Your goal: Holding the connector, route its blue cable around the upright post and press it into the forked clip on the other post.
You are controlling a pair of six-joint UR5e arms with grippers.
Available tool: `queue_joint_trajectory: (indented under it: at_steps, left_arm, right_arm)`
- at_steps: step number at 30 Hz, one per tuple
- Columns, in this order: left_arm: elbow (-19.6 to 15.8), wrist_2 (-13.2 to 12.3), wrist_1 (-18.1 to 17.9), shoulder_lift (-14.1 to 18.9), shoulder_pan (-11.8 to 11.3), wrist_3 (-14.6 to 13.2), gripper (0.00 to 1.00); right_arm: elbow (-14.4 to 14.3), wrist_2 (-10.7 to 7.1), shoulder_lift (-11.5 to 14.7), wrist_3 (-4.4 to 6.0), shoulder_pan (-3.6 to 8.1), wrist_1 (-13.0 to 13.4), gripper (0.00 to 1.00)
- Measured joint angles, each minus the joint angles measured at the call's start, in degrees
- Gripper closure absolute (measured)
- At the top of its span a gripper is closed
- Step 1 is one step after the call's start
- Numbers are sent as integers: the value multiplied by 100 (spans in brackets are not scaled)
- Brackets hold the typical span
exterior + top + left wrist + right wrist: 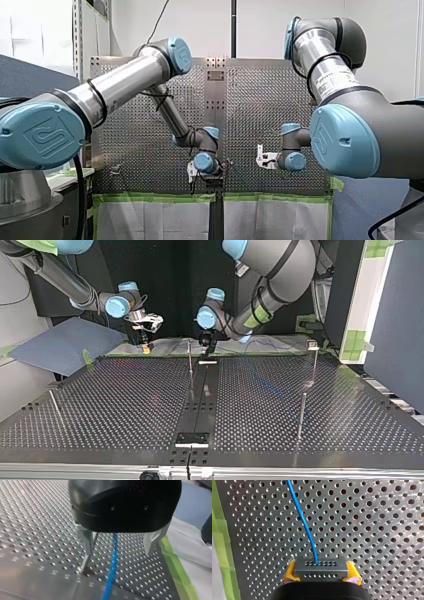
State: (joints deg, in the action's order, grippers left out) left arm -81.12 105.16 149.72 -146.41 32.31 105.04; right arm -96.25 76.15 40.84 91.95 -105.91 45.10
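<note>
In the right wrist view, my right gripper (pixel 321 576) has its yellow pads shut on a grey connector (pixel 321 567). The blue cable (pixel 303 522) leaves the connector and runs ahead over the perforated plate. In the left wrist view, my left gripper (pixel 120 547) is open, with metal fingers (pixel 88 540) wide apart. The blue cable (pixel 112 565) passes between and below them, untouched. A thin upright post (pixel 83 565) stands right by one finger. In the top view, my left gripper (pixel 206 346) hangs beside the middle post (pixel 190 360). The forked clip (pixel 312 344) tops a post at the right.
More thin posts stand at the top view's near right (pixel 301 415) and near left (pixel 55 405). A dark centre strip (pixel 200 400) splits the perforated table. Green tape (pixel 155 197) and white cloth edge the table on the arms' side.
</note>
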Motion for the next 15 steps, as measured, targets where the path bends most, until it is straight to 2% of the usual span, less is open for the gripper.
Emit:
queue_joint_trajectory:
  at_steps: [9,15]
  left_arm:
    - [-481,-190,-436,427,37,-76,0]
    - [-817,-231,-482,484,125,-208,0]
  right_arm:
    - [1,-2,0,0,-17,-26,100]
    - [1,0,0,0,-18,-47,100]
